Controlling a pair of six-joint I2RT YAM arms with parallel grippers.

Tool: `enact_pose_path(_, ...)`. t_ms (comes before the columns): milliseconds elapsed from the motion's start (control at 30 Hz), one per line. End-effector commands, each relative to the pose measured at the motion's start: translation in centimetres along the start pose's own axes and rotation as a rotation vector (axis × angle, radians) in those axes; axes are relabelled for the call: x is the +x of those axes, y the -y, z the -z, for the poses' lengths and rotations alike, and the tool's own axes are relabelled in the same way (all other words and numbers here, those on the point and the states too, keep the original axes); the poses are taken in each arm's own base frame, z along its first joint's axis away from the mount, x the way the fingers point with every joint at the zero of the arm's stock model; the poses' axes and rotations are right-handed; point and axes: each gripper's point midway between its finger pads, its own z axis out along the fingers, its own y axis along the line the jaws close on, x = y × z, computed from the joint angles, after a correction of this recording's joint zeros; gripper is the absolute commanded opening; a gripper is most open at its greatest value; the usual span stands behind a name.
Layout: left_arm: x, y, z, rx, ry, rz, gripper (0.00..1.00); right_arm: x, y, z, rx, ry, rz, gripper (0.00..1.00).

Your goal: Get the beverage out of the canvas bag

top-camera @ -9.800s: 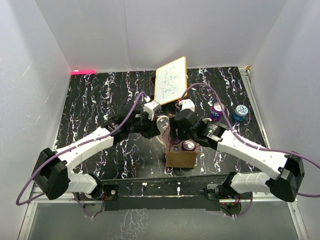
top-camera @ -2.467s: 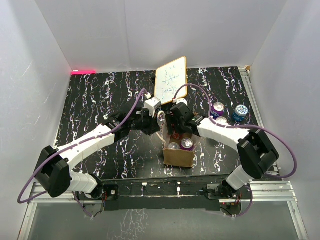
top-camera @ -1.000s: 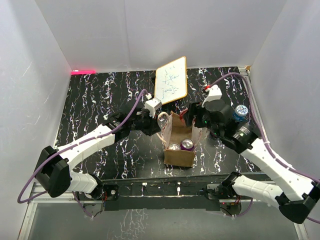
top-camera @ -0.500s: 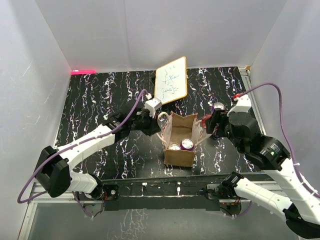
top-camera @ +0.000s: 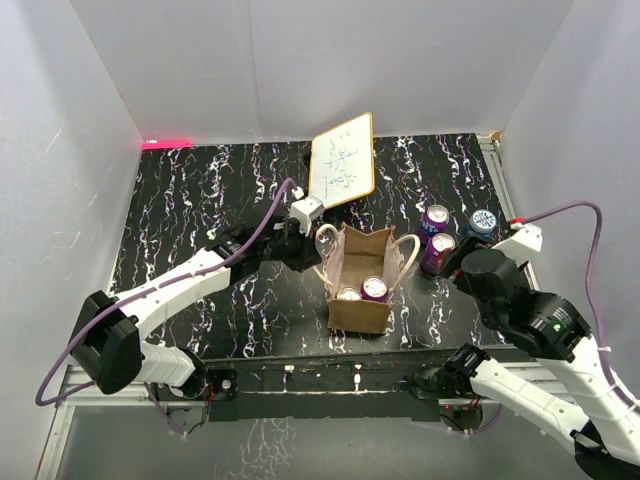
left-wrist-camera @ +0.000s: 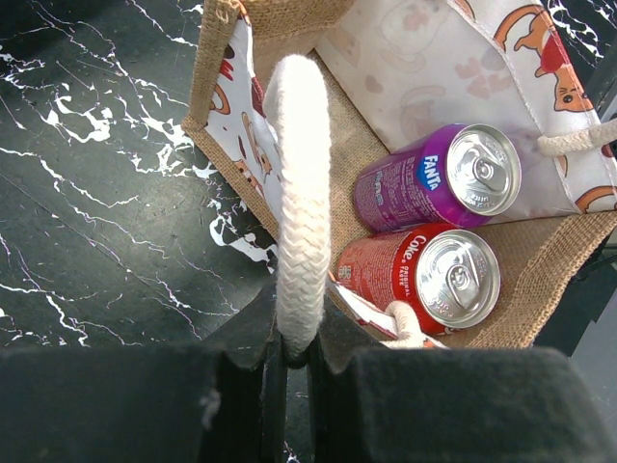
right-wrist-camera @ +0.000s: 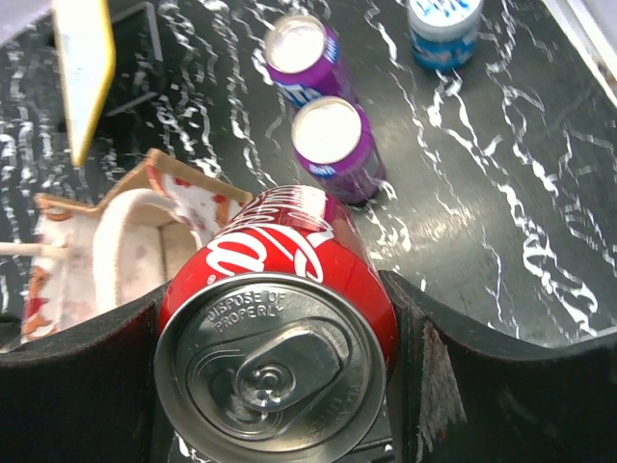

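The tan canvas bag stands open at the table's near middle. My left gripper is shut on its white rope handle, holding that side up. Inside lie a purple Fanta can and a red Coke can. My right gripper is shut on another red Coca-Cola can and holds it in the air to the right of the bag, above the table. In the top view the right wrist hides that gripper and its can.
Two purple cans and a blue can stand on the table right of the bag, below and beyond my right gripper. A wood-framed whiteboard leans behind the bag. White walls enclose the black marbled table.
My right arm has lifted the red Coca-Cola can up out of the bag and swung right, away from it. My left gripper has kept hold of the handle without moving.
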Motion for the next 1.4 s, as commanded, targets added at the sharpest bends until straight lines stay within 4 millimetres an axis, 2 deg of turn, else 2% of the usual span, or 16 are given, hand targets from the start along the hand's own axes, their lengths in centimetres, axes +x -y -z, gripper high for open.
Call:
enact_pose_path(0, -0.5, -0.5, -0.2, -0.025, -0.009, -0.016, 0.0, 0.5, 1.1, -1.2, 0.107, 0.05, -0.178, 0.07)
enact_pose_path(100, -0.9, -0.4, 0.1, -0.022, -0.006, -0.023, 0.0, 2.1, 1.8, -1.9, 0.153, 0.022, -0.191, 0.07)
enact_pose_path(200, -0.8, -1.0, 0.6, -0.063, 0.013, -0.031, 0.0, 3.4, 1.9, -2.4, 0.175, -0.013, -0.203, 0.07)
enact_pose_path(333, -0.7, -1.4, 0.1, -0.076, 0.0, -0.037, 0.0, 5.7, 3.2, -3.9, 0.277, -0.008, -0.282, 0.07)
enact_pose_path(467, -0.9, -0.8, -0.2, -0.041, -0.025, -0.032, 0.0, 8.5, 4.8, -5.5, 0.375, 0.009, -0.373, 0.07)
enact_pose_path(600, -0.7, -0.8, 0.1, -0.042, 0.004, -0.024, 0.0, 9.1, 4.9, -7.3, 0.405, 0.078, -0.397, 0.07)
enact_pose_path(700, -0.8, 0.1, -0.1, 0.007, -0.004, -0.013, 0.0, 10.0, 5.8, -8.4, 0.482, 0.104, -0.312, 0.08)
enact_pose_path(900, -0.9, 0.5, 0.3, 0.018, 0.008, -0.008, 0.0, 11.3, 6.4, -9.2, 0.585, 0.075, -0.207, 0.08)
enact_pose_path(1000, -1.2, 0.5, 0.4, 0.017, 0.014, -0.009, 0.0, 11.8, 5.9, -10.1, 0.567, 0.07, -0.197, 0.1)
enact_pose_path(1200, -1.1, 0.5, 0.5, 0.014, 0.015, -0.01, 0.0, 11.7, 4.8, -11.6, 0.522, 0.043, -0.177, 0.13)
enact_pose_path(1367, -1.1, 0.3, 0.5, 0.005, 0.015, -0.012, 0.0, 12.3, 5.5, -12.7, 0.537, -0.006, -0.202, 0.12)
